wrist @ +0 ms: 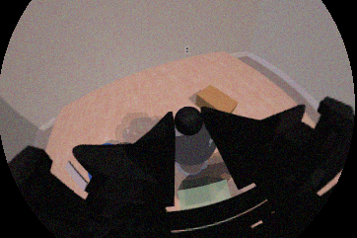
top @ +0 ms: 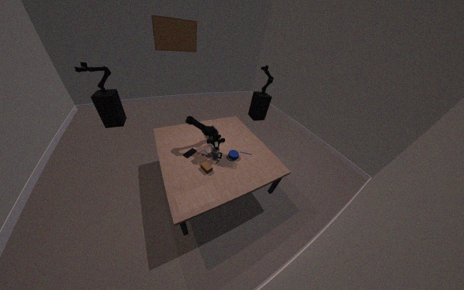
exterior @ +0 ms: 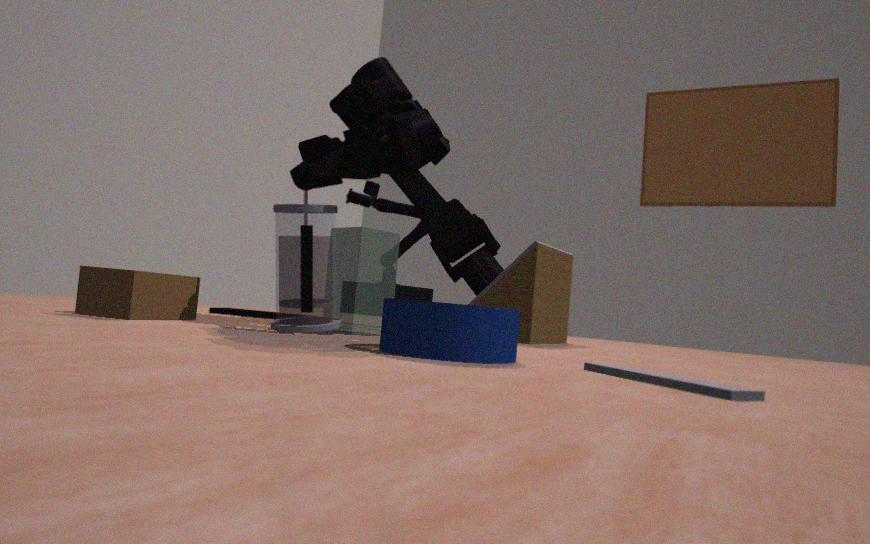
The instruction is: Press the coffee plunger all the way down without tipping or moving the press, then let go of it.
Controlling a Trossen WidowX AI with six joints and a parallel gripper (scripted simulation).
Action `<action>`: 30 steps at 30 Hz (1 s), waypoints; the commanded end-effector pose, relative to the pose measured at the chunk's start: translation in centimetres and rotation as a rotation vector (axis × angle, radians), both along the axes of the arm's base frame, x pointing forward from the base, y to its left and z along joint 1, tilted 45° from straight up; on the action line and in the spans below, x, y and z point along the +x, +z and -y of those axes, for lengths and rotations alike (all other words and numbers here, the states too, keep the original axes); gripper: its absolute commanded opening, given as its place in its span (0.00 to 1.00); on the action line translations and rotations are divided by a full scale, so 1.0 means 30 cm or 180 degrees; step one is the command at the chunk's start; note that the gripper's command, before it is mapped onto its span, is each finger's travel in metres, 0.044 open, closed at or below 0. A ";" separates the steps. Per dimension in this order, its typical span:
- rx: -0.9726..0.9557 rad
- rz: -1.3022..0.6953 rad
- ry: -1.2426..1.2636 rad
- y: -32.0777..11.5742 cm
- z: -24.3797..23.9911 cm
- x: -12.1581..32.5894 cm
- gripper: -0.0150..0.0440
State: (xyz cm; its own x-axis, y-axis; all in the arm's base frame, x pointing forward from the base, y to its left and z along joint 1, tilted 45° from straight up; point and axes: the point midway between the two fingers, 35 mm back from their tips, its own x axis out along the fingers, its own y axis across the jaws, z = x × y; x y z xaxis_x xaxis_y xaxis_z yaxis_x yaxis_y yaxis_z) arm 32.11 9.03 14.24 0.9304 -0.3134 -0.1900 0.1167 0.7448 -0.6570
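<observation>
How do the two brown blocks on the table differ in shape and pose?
The left block is a low box lying flat; the right block is taller, with a sloped face rising to its top. The left one stands free of the arm; the right one sits beside the arm's base. Both are plain brown.

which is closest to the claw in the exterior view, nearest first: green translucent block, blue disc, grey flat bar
1. Green translucent block, just below and right of the claw, which grips the plunger knob.
2. Blue disc, lower and further right, toward the camera.
3. Grey flat bar, far right on the table.
</observation>
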 end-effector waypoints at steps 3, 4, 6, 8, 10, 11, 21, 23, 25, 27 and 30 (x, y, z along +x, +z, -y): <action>-0.0081 -0.0056 -0.0067 -0.019 0.015 0.000 0.45; -0.0081 -0.0056 -0.0067 -0.020 0.015 0.000 0.45; -0.0080 -0.0057 -0.0067 -0.019 0.014 0.000 0.45; -0.0080 -0.0057 -0.0067 -0.019 0.013 0.001 0.45; -0.0080 -0.0057 -0.0067 -0.021 0.013 0.000 0.45; -0.0080 -0.0057 -0.0067 -0.021 0.013 0.000 0.45; -0.0029 -0.0017 -0.0020 -0.009 0.000 0.000 0.45; -0.0029 -0.0017 -0.0020 -0.009 0.000 0.000 0.45; -0.0029 -0.0017 -0.0020 -0.009 0.000 0.000 0.45; -0.0029 -0.0017 -0.0020 -0.009 0.000 0.000 0.45; -0.0029 -0.0017 -0.0020 -0.009 0.000 0.000 0.54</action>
State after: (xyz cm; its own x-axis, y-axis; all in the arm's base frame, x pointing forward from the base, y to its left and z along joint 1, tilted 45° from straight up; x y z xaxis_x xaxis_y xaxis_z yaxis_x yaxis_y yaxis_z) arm 32.09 9.05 13.99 0.9277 -0.3209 -0.1908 0.1188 0.7382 -0.6640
